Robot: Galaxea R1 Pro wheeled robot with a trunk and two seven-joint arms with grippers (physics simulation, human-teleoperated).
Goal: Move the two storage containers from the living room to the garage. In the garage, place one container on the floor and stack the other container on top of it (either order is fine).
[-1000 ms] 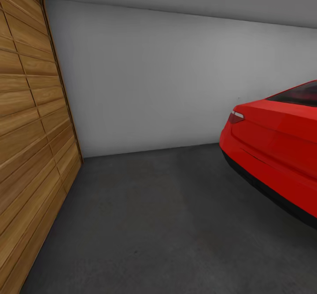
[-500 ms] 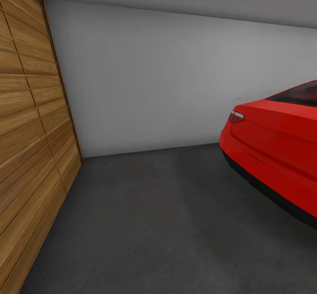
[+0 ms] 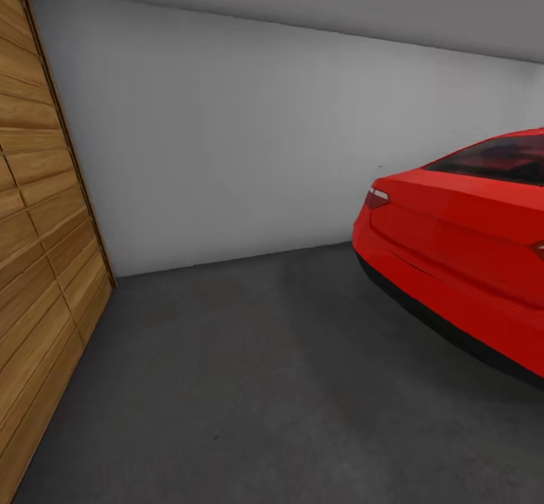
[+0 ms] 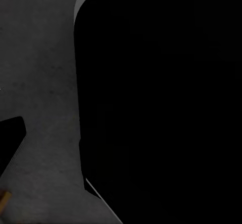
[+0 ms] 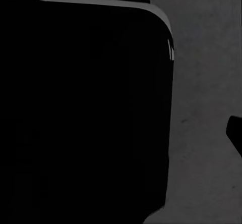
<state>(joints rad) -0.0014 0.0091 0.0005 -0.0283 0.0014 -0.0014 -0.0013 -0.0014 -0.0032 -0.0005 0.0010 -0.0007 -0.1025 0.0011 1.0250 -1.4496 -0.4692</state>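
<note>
We're in the garage: grey concrete floor [image 3: 249,383] ahead, wood-panelled door [image 3: 38,262] on our left, red car [image 3: 461,255] on our right, white wall [image 3: 227,149] beyond the floor. Can't place the containers, so we can't say which way they lie from either gripper, how their long axis runs, or which arm is nearer. Both wrist views give a big dark rounded shape [image 4: 161,98] [image 5: 80,113] over concrete; can't tell what it is. Jaw state, left and right: can't tell. Our guess: bare floor between door and car is the drop spot.
</note>
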